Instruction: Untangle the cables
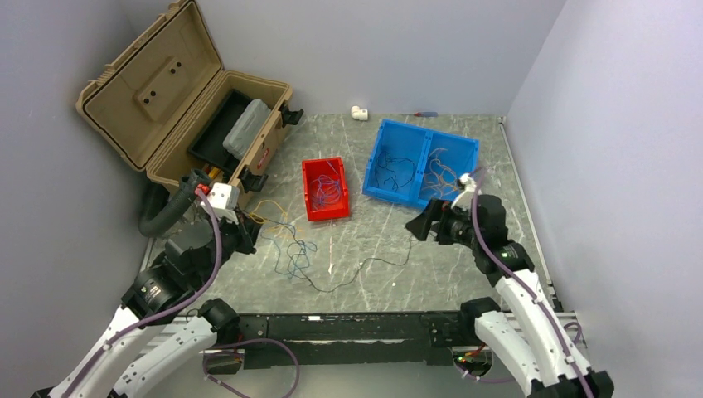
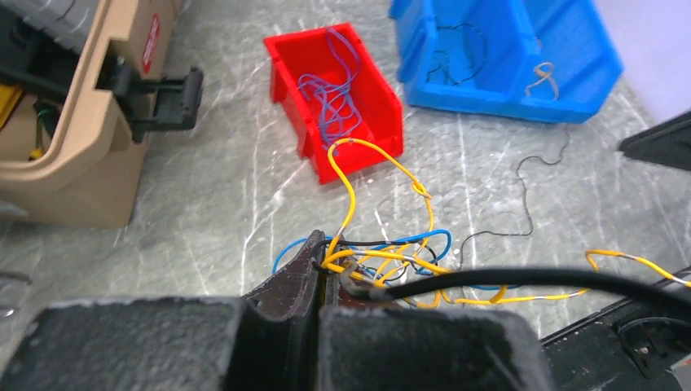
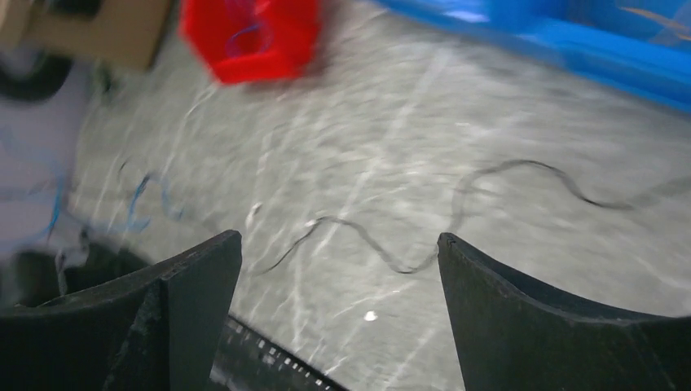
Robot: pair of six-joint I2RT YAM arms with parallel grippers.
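Note:
A tangle of yellow, blue and black cables (image 1: 290, 249) lies on the grey table left of centre. My left gripper (image 1: 243, 230) is at the tangle's left end. In the left wrist view it (image 2: 327, 254) is shut on the cables (image 2: 383, 261), with yellow and black strands pinched at its tips. One thin black cable (image 1: 369, 267) trails right from the tangle across the table. My right gripper (image 1: 421, 224) hovers above that cable's right end, open and holding nothing. In the right wrist view it (image 3: 340, 240) has the black cable (image 3: 489, 173) lying on the table beyond its fingers.
A red bin (image 1: 313, 209) holds blue and purple cables. A two-part blue bin (image 1: 424, 131) holds black and pale tan cables. An open tan toolbox (image 1: 157, 91) stands at the back left. A white fitting (image 1: 359, 112) lies by the back wall.

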